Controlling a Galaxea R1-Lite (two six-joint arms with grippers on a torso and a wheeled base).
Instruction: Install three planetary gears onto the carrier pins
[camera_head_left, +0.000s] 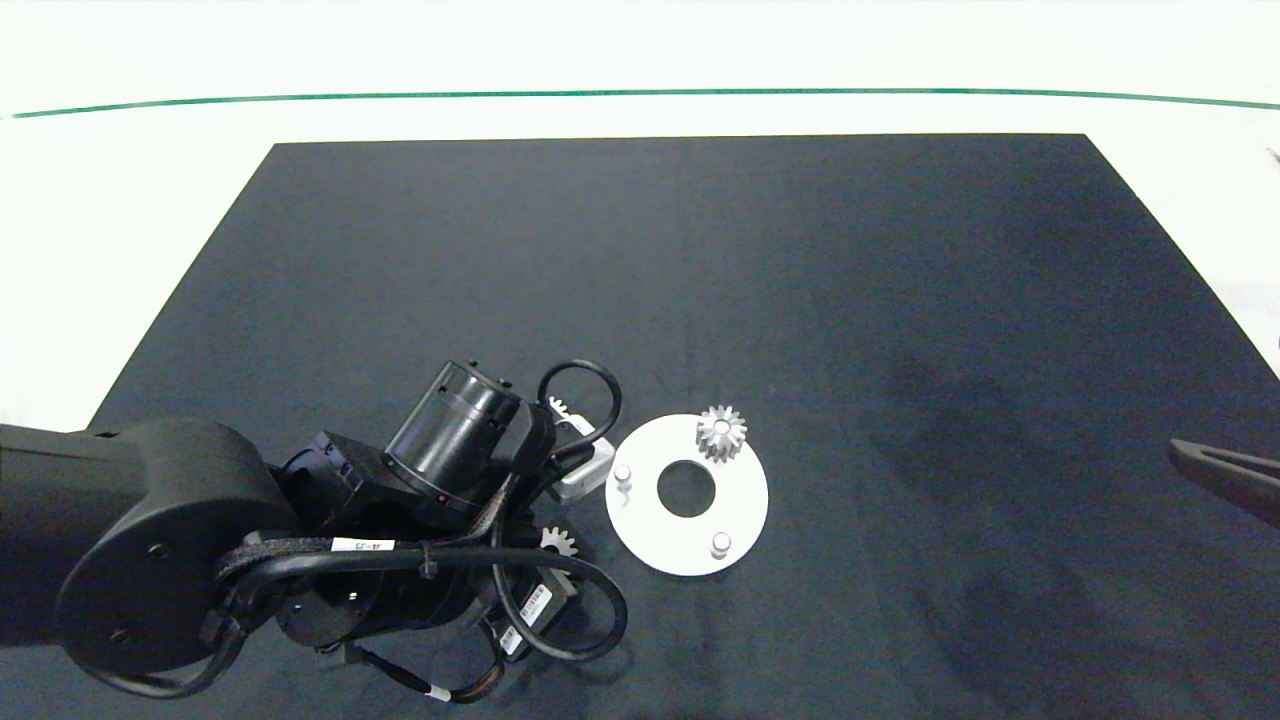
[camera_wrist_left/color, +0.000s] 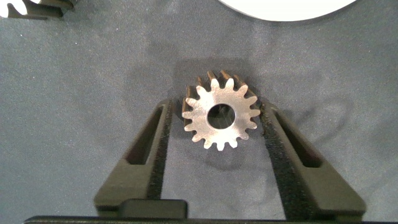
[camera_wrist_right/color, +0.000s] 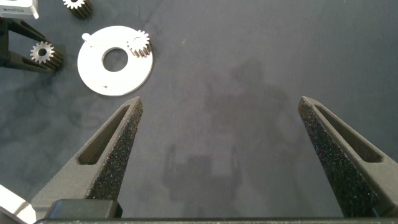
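Dark mat (camera_head_left: 900, 330) spread over the pale worktop (camera_head_left: 640, 115), with a white disc (camera_head_left: 745, 500) near its middle. On the disc, 1 planetary gear (camera_head_left: 721, 432) seated at the far edge, apparently on a pin; 2 carrier pins bare: one (camera_head_left: 622, 473) at the left edge, one (camera_head_left: 721, 544) at the near edge. Second gear (camera_wrist_left/color: 221, 116) flat on the mat just left of the disc's near side, lying between the fingers (camera_wrist_left/color: 292, 158) of the left gripper (camera_wrist_left/color: 214, 127), spread to either side of it; right finger at or almost at the teeth, contact hard to judge, left finger slightly clear. Third gear (camera_head_left: 562, 406) farther away on the left, mostly hidden behind the left arm's cable in the head view. Right gripper (camera_wrist_right/color: 221, 130) at the right edge of the mat, well apart from the disc, fingers wide apart and holding nothing.
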